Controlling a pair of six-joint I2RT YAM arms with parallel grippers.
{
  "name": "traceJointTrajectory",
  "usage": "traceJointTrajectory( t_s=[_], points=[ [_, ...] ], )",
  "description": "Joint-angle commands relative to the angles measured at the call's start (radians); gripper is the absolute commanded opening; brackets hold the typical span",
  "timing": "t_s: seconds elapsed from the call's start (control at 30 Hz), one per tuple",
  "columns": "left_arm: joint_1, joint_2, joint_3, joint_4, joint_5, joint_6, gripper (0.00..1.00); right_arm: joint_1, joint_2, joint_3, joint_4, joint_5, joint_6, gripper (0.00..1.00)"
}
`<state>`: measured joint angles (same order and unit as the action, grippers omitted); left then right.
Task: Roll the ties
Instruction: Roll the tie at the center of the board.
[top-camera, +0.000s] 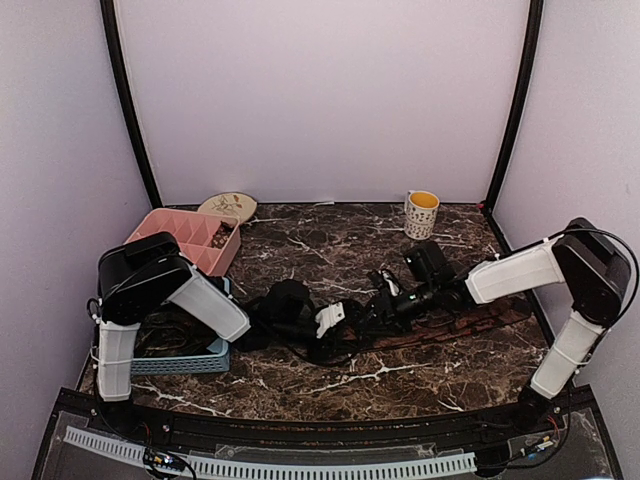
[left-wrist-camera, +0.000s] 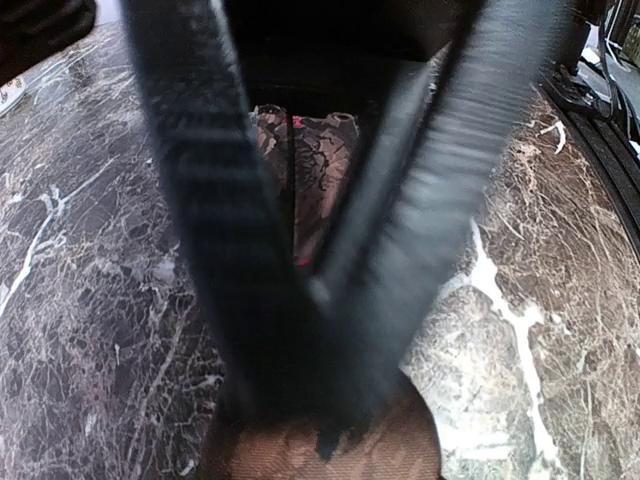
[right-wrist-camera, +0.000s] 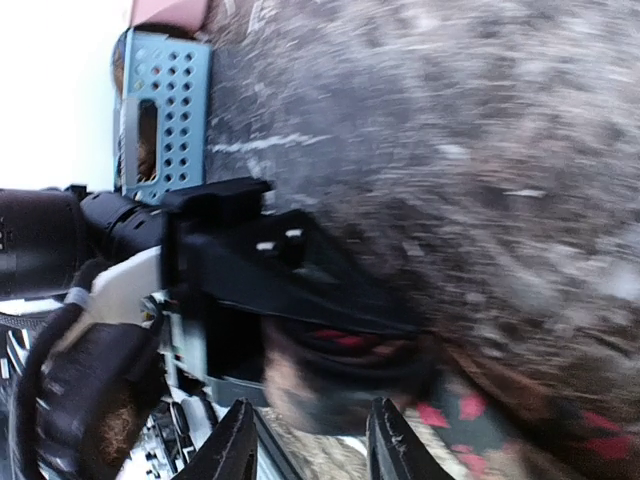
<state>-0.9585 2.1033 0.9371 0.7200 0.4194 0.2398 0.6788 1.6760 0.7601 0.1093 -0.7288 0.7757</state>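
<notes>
The white ceramic mug (top-camera: 421, 214) with a yellow inside stands at the far edge of the dark brown marble tabletop (top-camera: 330, 245). The marks on its side are too small to read. The round beige plate (top-camera: 228, 206) at far left bears a small printed sprig.

The left arm (top-camera: 205, 300) rises from its base at the near left, bends at a dark housing, and slopes its white forearm down toward the middle of the tabletop. The right arm (top-camera: 515, 272) stands up from the near right, folds at a dark joint, and reaches its white forearm leftward. The 2 grippers meet near the centre.

A long narrow necktie (top-camera: 480, 320) of reddish-brown patterned fabric lies flat on the tabletop. Its long axis runs left to right, angling slightly away toward the right edge. Its left end, bunched into a dark coil with red flecks, sits at the grippers.

The left gripper (top-camera: 348, 322) is on that coiled end. In the left wrist view its 2 blurred fingers (left-wrist-camera: 190, 200) narrow to a V over the fabric, and I cannot tell whether they clamp it. The right gripper (right-wrist-camera: 312, 445) stands with its 2 fingers apart, just beside the coil and gripping nothing.

A pink plastic compartment tray (top-camera: 165, 226) and a blue perforated basket (top-camera: 180, 362) sit at the left.
</notes>
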Motion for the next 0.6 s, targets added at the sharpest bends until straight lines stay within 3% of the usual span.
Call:
traceJointTrajectory(
  t_s=[0.0, 0.13, 0.33, 0.43, 0.57],
  points=[
    [0.0, -0.015, -0.006, -0.192, -0.032, 0.025, 0.34, 0.056, 0.039, 0.063, -0.054, 0.015, 0.004, 0.37],
    [0.0, -0.016, -0.005, -0.193, -0.029, 0.026, 0.34, 0.068, 0.092, 0.11, -0.125, 0.046, -0.029, 0.33],
    [0.0, -0.017, 0.001, -0.201, -0.028, 0.03, 0.34, 0.066, 0.134, 0.106, -0.178, 0.076, -0.06, 0.02],
    [0.0, -0.018, 0.003, -0.204, -0.029, 0.036, 0.34, 0.06, 0.13, 0.088, -0.172, 0.087, -0.064, 0.0],
    [0.001, -0.028, 0.004, -0.193, -0.034, 0.026, 0.53, 0.041, 0.116, 0.054, -0.142, 0.08, -0.065, 0.0]
  ],
)
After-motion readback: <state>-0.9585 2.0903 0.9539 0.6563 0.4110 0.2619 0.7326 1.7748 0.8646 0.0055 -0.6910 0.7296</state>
